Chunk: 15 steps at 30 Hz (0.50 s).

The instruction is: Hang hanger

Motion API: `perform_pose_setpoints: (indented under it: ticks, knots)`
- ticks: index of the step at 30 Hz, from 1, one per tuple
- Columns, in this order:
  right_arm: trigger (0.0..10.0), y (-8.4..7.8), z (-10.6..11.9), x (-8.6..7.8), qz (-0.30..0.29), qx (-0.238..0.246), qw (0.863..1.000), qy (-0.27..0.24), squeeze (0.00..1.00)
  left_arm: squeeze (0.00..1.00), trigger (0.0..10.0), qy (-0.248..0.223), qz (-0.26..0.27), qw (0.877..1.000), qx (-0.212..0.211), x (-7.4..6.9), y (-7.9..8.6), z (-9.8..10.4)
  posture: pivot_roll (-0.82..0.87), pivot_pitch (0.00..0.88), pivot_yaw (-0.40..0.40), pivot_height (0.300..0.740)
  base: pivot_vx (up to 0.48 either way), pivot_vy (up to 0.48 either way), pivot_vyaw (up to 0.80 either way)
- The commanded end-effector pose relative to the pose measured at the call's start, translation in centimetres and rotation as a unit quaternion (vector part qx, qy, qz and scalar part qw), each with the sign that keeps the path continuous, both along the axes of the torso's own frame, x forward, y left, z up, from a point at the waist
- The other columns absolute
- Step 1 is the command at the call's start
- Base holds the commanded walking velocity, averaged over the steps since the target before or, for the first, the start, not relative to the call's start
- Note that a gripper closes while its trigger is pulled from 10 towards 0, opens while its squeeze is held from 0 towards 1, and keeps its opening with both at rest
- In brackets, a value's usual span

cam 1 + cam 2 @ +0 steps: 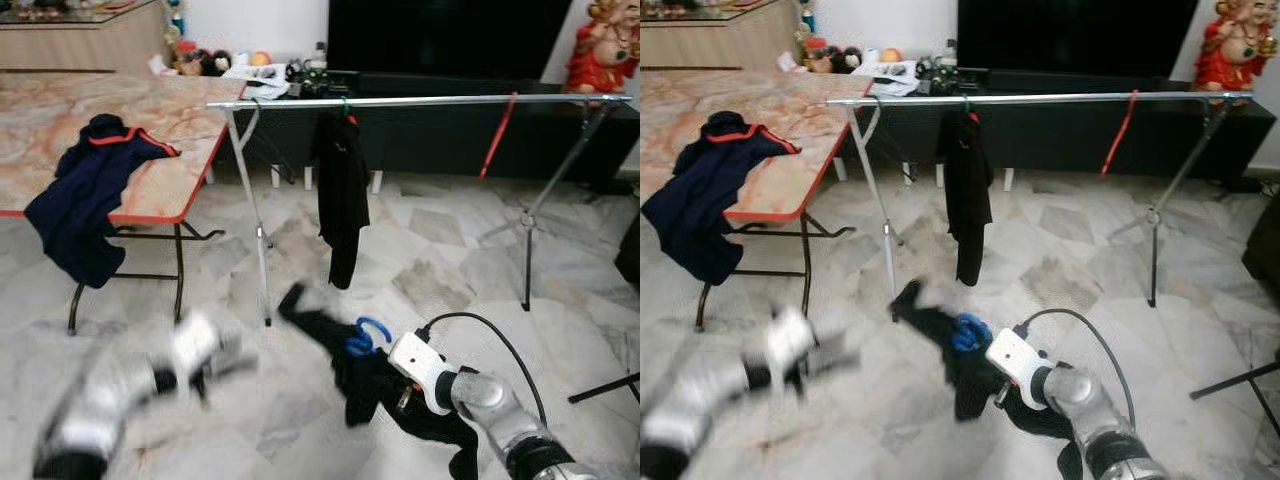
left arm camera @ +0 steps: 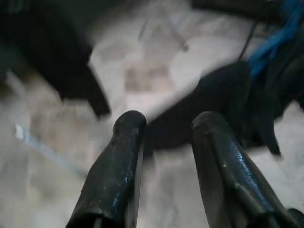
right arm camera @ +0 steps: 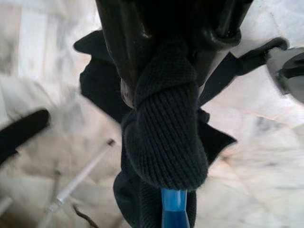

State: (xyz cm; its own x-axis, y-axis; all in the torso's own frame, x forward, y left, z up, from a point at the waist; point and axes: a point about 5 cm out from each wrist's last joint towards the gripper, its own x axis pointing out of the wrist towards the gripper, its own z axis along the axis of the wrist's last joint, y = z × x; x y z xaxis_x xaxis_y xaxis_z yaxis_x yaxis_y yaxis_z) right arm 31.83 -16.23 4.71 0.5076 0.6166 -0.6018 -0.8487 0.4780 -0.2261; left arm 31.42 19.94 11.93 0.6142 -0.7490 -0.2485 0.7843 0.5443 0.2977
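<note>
The blue hanger (image 1: pixel 364 335) is held up in the air, in front of the clothes rail (image 1: pixel 420 100). A black knit garment (image 1: pixel 370 385) is draped on it and hangs clear of the floor. The hook curls up and points toward the rail. In the right wrist view the blue hanger (image 3: pixel 174 209) runs straight out from between the fingers, wrapped in the knit cloth. How its long bar lies cannot be told, because the cloth hides it.

The right gripper (image 3: pixel 164 76) is clamped on the hanger through the cloth. The left gripper (image 2: pixel 164 128) is blurred and held low to the left, with its two black fingers apart and nothing between them.

The floor (image 1: pixel 440 250) is pale marble tile. The rail is a long silver bar on thin legs that goes across the room. A black garment (image 1: pixel 340 190) hangs from it near the middle, and a red hanger (image 1: pixel 497 135) hangs further right. A marble-look table (image 1: pixel 170 120) with a red edge stands on the left, with a navy shirt (image 1: pixel 85 195) hanging over its side. Behind the rail is a dark TV stand (image 1: pixel 450 130), and a red statue (image 1: pixel 605 45) sits at the far right.
</note>
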Motion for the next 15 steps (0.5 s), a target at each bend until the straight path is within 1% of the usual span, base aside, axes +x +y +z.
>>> perform_pose_setpoints:
  ticks: [1, 2, 3, 4, 6, 7, 9, 10, 12, 13, 15]
  knots:
    - [10.0, 0.7, 1.2, 0.2, 0.077, -0.005, 0.997, 0.005, 0.0, 0.0, 10.0, 0.064, -0.056, 0.996, -0.002, -0.9, -1.6, -1.9, 0.13, 0.0, -0.003, 0.74, 0.0, 0.0, 0.0]
    - [10.0, 0.6, 1.1, -0.2, 0.116, -0.029, 0.993, 0.02, 0.0, 0.0, 10.0, 0.067, -0.089, 0.994, -0.004, -0.6, -2.6, -1.2, 0.13, 0.0, -0.007, 0.74, 0.0, 0.0, 0.0]
    - [10.0, 0.6, 1.1, -0.2, 0.116, -0.029, 0.993, 0.02, 0.0, 0.0, 10.0, 0.067, -0.089, 0.994, -0.004, -0.6, -2.6, -1.2, 0.13, 0.0, -0.007, 0.74, 0.0, 0.0, 0.0]
    - [10.0, 0.5, 1.1, -0.3, 0.138, -0.034, 0.989, 0.031, 0.0, 0.0, 10.0, 0.079, -0.126, 0.989, 0.002, -0.6, -3.3, -0.9, 0.14, 0.0, -0.012, 0.74, 0.0, 0.0, 0.0]
    - [10.0, 0.7, 1.3, -0.3, 0.149, -0.028, 0.988, 0.036, 0.0, 0.0, 10.0, 0.091, -0.15, 0.984, 0.011, -0.7, -3.7, -0.9, 0.15, 0.0, -0.02, 0.74, 0.0, 0.0, 0.0]
    - [10.0, 0.9, 1.6, -0.3, 0.162, -0.023, 0.986, 0.041, 0.0, 0.0, 10.0, 0.109, -0.175, 0.978, 0.041, -1.1, -3.7, -1.3, 0.15, 0.0, -0.023, 0.74, 0.0, 0.0, 0.0]
    - [10.0, 1.0, 1.9, -0.3, 0.181, -0.023, 0.982, 0.046, 0.0, 0.0, 10.0, 0.133, -0.192, 0.97, 0.064, -1.9, -3.7, -1.2, 0.15, 0.0, -0.031, 0.74, 0.0, 0.0, 0.0]
    - [10.0, 1.1, 2.0, -0.4, 0.196, -0.022, 0.979, 0.052, 0.0, 0.0, 10.0, 0.153, -0.201, 0.965, 0.075, -2.5, -3.6, -1.3, 0.15, 0.0, -0.031, 0.74, 0.0, 0.0, 0.0]
    - [10.0, 1.3, 2.3, -0.5, 0.218, -0.027, 0.974, 0.056, 0.0, 0.0, 10.0, 0.169, -0.209, 0.959, 0.088, -2.9, -3.6, -1.9, 0.15, 0.0, -0.047, 0.74, 0.0, 0.0, 0.0]
    - [10.0, 1.3, 2.3, -0.5, 0.218, -0.027, 0.974, 0.056, 0.0, 0.0, 10.0, 0.169, -0.209, 0.959, 0.088, -2.9, -3.6, -1.9, 0.15, 0.0, -0.047, 0.74, 0.0, 0.0, 0.0]
    - [10.0, 1.4, 2.3, -0.6, 0.234, -0.035, 0.97, 0.062, 0.0, 0.0, 10.0, 0.187, -0.22, 0.953, 0.092, -3.4, -3.8, -2.5, 0.16, 0.0, -0.06, 0.74, 0.0, 0.0, 0.0]
